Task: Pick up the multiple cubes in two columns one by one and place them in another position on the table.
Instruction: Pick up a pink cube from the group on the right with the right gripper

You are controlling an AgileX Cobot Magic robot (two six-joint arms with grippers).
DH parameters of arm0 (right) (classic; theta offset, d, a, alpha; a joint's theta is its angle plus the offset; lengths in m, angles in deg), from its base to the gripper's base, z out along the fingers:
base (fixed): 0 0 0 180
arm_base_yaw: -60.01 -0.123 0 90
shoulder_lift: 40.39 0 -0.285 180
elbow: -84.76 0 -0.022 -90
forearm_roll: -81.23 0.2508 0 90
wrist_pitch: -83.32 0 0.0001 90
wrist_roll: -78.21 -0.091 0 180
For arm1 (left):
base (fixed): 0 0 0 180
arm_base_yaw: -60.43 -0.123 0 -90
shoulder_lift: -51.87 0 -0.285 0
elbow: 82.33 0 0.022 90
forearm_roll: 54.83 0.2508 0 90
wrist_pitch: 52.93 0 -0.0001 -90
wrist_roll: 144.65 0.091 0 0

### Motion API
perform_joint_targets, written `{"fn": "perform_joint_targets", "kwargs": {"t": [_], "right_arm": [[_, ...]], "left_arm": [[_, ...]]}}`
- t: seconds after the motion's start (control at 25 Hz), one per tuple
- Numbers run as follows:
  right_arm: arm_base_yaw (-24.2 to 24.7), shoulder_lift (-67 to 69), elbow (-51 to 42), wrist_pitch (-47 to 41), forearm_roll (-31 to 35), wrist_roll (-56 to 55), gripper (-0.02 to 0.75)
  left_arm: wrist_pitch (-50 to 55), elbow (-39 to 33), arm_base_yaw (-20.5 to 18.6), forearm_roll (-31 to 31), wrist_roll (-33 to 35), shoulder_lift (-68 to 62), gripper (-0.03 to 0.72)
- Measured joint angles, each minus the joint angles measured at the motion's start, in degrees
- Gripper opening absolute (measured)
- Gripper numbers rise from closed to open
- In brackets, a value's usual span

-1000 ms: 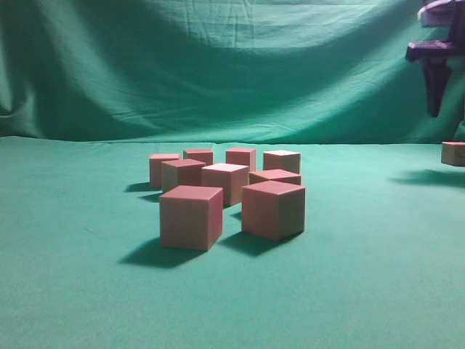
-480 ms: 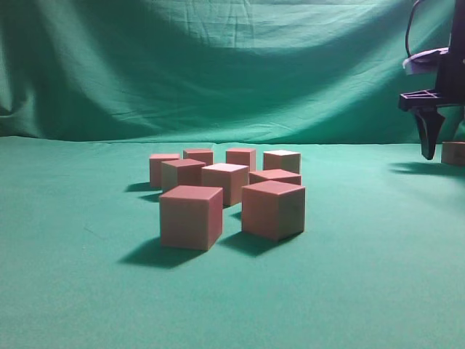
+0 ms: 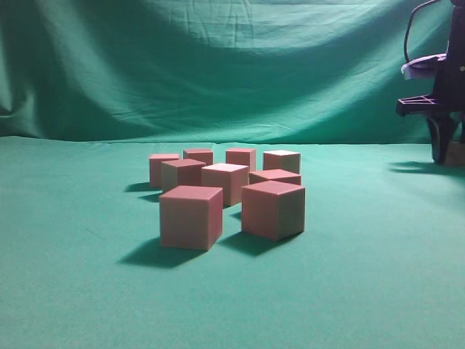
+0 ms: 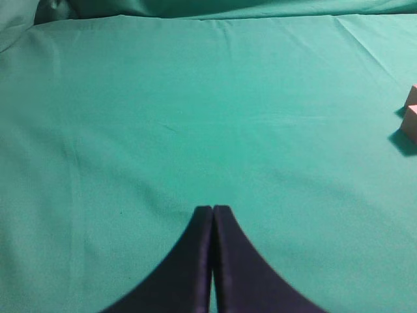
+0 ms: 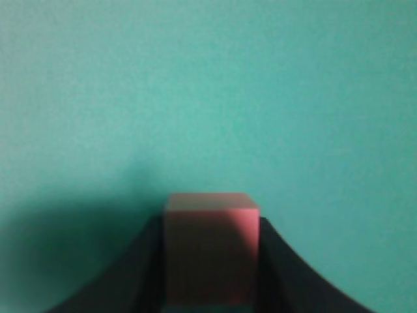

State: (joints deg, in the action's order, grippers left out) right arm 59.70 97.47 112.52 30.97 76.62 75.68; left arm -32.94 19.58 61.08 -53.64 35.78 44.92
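Cubes (image 3: pixel 231 190) stand in two short columns near the middle of the table (image 3: pixel 73 291), nine of them visible in the exterior view, the front pair closest to the near edge and the rest running back toward the far edge. One more cube (image 5: pixel 210 251) sits apart, close to the right edge of the table, and the right gripper (image 5: pixel 212 261) straddles it: in the right wrist view the block fills the gap between the two dark fingers, one finger on each side of it. The picture is blurred, so whether the fingers press the block or only flank it is not certain; they read as closed around it. In the exterior view that gripper is low over the cloth at the right edge and the block there is mostly hidden behind it.

The left gripper (image 4: pixel 212 261) hangs over bare cloth toward the left side, its fingers pressed together and holding nothing; only two cubes (image 4: pixel 410 114) peep in at the right border of its view.

The relation that matters is that the lone block lies directly between the right fingers, well to the right of the columns, so the right arm is the one engaged with it.
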Motion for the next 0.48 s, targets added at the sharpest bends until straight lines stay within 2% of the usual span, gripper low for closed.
{"fn": "perform_joint_targets", "kwargs": {"t": [0.24, 0.48], "right_arm": [[0.0, -1.2, 0.6, -1.7, 1.9, -1.3, 0.261], [-0.1, -11.9, 0.7, -5.4, 13.0, 2.7, 0.261]], "left_arm": [[0.0, 0.0, 0.0, 0.0, 0.0, 0.0, 0.000], [0.0, 0.0, 0.0, 0.0, 0.0, 0.0, 0.000]]}}
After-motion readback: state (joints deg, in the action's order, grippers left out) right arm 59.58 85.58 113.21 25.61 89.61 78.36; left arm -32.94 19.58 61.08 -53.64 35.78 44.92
